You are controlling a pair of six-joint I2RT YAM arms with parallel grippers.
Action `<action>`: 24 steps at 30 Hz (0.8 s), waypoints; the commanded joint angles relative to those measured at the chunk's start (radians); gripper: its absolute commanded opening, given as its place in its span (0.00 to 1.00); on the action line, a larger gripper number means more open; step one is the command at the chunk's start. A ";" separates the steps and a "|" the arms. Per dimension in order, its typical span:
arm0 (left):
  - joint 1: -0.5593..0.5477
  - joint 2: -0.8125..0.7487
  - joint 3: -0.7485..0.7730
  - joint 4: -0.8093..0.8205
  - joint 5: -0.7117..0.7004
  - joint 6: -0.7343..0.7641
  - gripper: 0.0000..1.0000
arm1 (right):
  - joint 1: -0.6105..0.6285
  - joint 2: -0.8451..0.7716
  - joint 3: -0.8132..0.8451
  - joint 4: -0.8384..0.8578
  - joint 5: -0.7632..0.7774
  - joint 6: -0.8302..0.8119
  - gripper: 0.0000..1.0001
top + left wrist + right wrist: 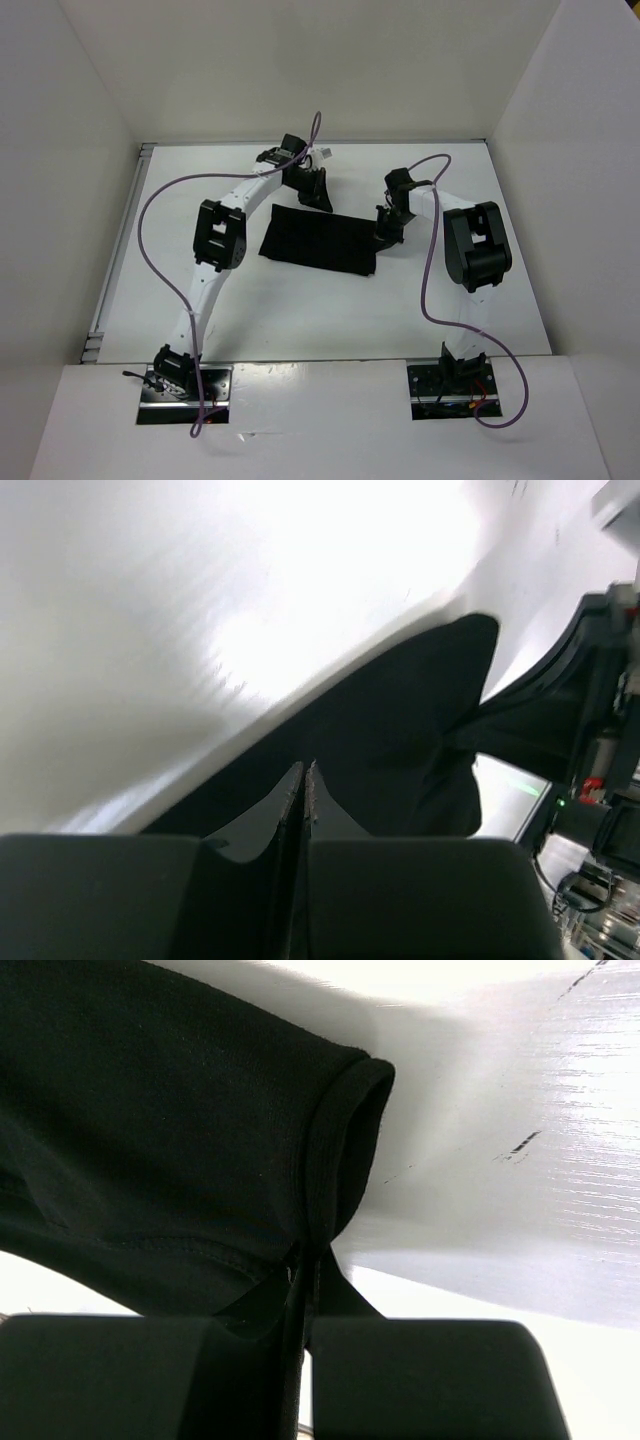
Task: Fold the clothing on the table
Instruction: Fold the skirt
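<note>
The black clothing (pixel 318 240) lies as a flat rectangle in the middle of the white table (pixel 300 310). My left gripper (pixel 322 200) points down at its far edge. In the left wrist view the fingertips (pixel 303 768) stand together with only a hair's slit, over the dark fabric (pixel 380 710); whether any cloth is pinched is too dark to tell. My right gripper (pixel 383 238) is at the garment's right end. In the right wrist view it (pixel 308 1255) is shut on the ribbed hem of the clothing (pixel 150 1110), which is lifted a little off the table (pixel 500 1110).
White upright walls (pixel 70 150) enclose the table on three sides. A metal rail (pixel 118 260) runs along the left edge. Purple cables (pixel 150 250) loop over both arms. The right arm (pixel 600 680) shows at the right of the left wrist view.
</note>
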 commanded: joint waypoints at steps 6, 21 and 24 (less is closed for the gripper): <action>-0.019 0.189 0.412 -0.205 -0.037 -0.009 0.07 | -0.013 0.054 0.016 -0.024 0.083 -0.033 0.00; -0.028 0.123 0.362 -0.307 -0.151 0.022 0.07 | -0.013 0.081 0.034 -0.033 0.092 -0.052 0.00; -0.028 0.132 0.353 -0.307 -0.163 0.022 0.07 | -0.013 0.090 0.043 -0.033 0.092 -0.052 0.00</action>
